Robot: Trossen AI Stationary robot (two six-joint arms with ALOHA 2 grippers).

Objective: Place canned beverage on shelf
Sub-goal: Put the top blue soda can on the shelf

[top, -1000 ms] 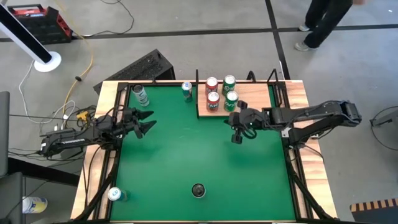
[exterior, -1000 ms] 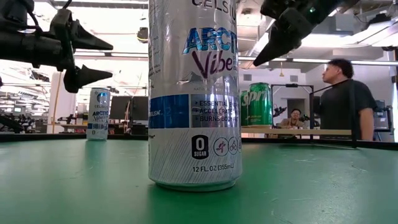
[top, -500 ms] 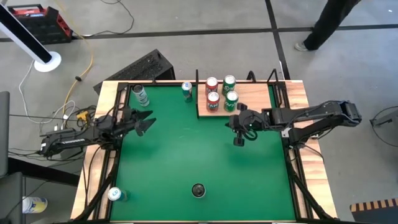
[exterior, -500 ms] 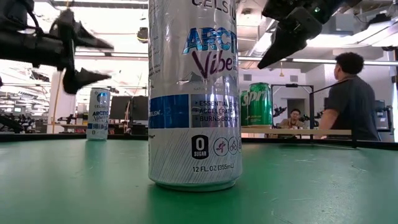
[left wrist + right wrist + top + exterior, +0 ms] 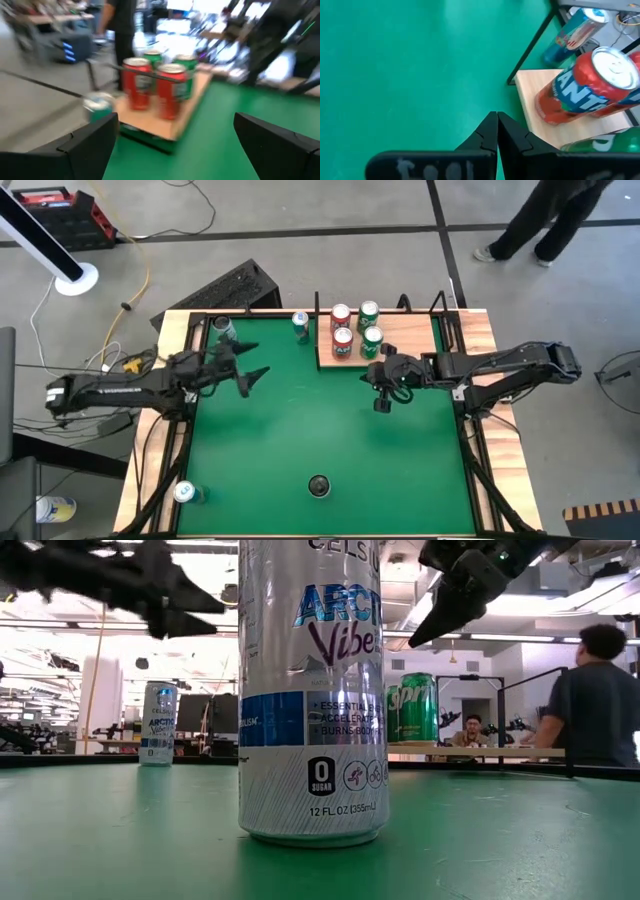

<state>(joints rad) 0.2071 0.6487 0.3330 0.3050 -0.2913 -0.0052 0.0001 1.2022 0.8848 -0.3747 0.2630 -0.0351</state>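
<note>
- Left gripper swung farther across the table, fingers wide open, empty.
- Right gripper pinched shut, empty, near the shelf.
- Four cans on the shelf; blue can just left of it.

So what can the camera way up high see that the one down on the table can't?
Only the high view shows all four cans on the shelf: two red cans, two green cans, plus a can in the table's near left corner. Only the low view shows the big silver can's label. Both show the left claw open in the air and the right claw shut, holding nothing.
</note>
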